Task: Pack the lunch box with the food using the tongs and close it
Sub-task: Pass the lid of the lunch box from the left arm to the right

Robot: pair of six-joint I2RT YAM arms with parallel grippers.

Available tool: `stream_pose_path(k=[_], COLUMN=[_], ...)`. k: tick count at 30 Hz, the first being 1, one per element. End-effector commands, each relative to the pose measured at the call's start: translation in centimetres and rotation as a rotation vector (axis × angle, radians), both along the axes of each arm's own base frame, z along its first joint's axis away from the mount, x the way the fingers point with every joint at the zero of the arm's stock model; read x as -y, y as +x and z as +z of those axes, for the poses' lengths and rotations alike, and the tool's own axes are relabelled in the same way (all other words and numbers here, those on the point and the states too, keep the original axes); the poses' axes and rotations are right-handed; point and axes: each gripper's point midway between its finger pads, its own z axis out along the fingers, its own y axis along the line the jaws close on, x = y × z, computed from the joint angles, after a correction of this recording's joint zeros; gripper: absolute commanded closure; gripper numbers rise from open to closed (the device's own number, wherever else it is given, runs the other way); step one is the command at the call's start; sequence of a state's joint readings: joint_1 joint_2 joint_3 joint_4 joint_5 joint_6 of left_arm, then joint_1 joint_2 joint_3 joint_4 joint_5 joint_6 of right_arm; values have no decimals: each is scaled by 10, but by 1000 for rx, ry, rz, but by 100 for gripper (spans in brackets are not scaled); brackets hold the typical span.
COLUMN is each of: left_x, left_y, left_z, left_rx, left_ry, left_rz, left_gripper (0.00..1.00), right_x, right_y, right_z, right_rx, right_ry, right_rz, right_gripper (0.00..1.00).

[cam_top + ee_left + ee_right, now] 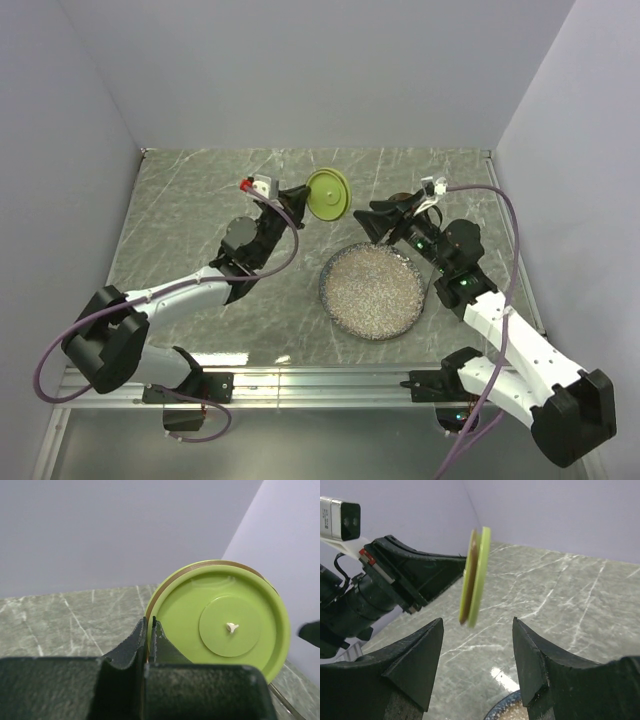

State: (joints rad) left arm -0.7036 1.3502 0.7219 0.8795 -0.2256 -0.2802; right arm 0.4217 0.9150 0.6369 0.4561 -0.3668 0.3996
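My left gripper (pixel 303 199) is shut on the rim of the lunch box's flat lime-green lid (pixel 328 194), holding it on edge in the air above the table's far middle. The left wrist view shows the lid (pixel 225 625) face-on, with its rim pinched between the closed fingertips (pixel 149 624). My right gripper (pixel 376 224) stands open to the right of the lid, pointing at it, with nothing between its fingers. From the right wrist the lid (pixel 476 575) appears edge-on, beyond the open gripper (pixel 477 623). The steel tin, the food and the tongs are out of view.
A large speckled grey plate (pixel 331 276) lies on the marble table between the arms, below the right gripper; its rim (pixel 506 707) shows under the right fingers. Something small and brownish (pixel 403 197) peeks out behind the right gripper. Walls enclose the table.
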Motion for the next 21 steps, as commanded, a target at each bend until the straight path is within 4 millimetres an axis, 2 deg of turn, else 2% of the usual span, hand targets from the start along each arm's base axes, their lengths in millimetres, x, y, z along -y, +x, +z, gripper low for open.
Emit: stream_pose_path(k=[1,7,11,14,15,16,19,21], left_x=[2,17,24,28,29,30,36,39], left_y=[-12,-15,-20,-21,-21,-22,-23,-21], left_z=[35,34,35,36,34,35,35,44], left_rx=[87,88,91,87,83,85,59,46], left_ry=[-70,-45,-43,-38,-34,-36,-12,-10], left_rz=[0,-3,-26,-41,-49,-57,-85,-89], left_gripper=[100,100,100,100,100,100,100,100], right_x=[-11,-22,-30,-36,-38,-41,-43,-40], right_y=[-3,1,8,13,14,17,25,30], right_z=[43,41,33,26,25,18,7,-1], right_rx=[120,123,105,102,102,86,96,95], right_ry=[41,17,-17,-53,-63,-84,-157,-187], right_rz=[29,55,59,73,76,79,72,45], right_gripper=[36,36,37,52,60,63,83,94])
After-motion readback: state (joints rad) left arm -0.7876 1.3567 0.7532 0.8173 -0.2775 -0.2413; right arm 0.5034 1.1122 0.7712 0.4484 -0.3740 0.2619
